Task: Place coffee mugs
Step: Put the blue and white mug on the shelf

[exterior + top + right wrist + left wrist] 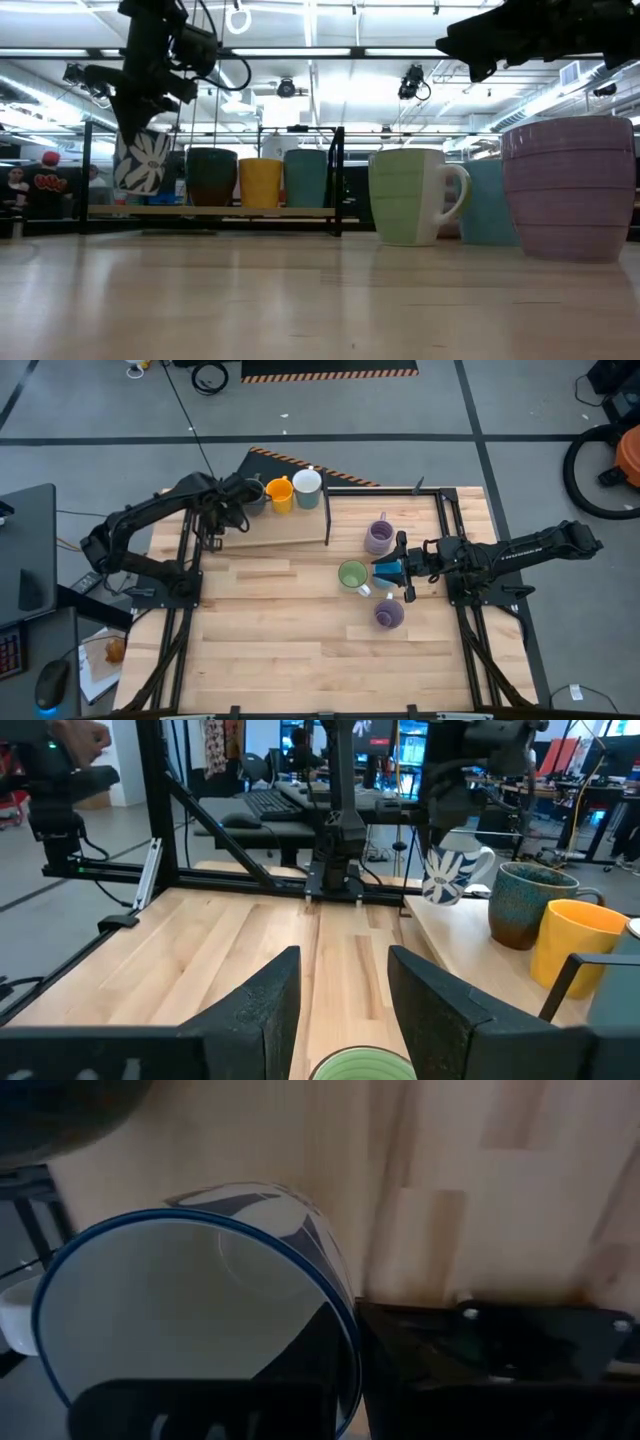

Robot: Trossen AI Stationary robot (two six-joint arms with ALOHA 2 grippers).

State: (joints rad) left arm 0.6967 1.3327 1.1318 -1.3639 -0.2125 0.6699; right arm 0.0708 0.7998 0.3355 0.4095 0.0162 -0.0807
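While right end effector [343, 1005] gapes, left end effector [140, 120] apparently holds patterned mug [141, 162].

No writing, label, brand or number can be read anywhere in these views. The white mug with the dark blue leaf pattern [141, 160] carries only a painted motif, no letters. A person far back in the room wears a dark shirt with a red print [44, 183], but it is too small to make out. The black-and-orange striped strip [300, 463] at the far edge of the bench is a plain hazard marking with no wording. The glowing screens [350, 740] in the room beyond the bench show colour only, nothing legible.
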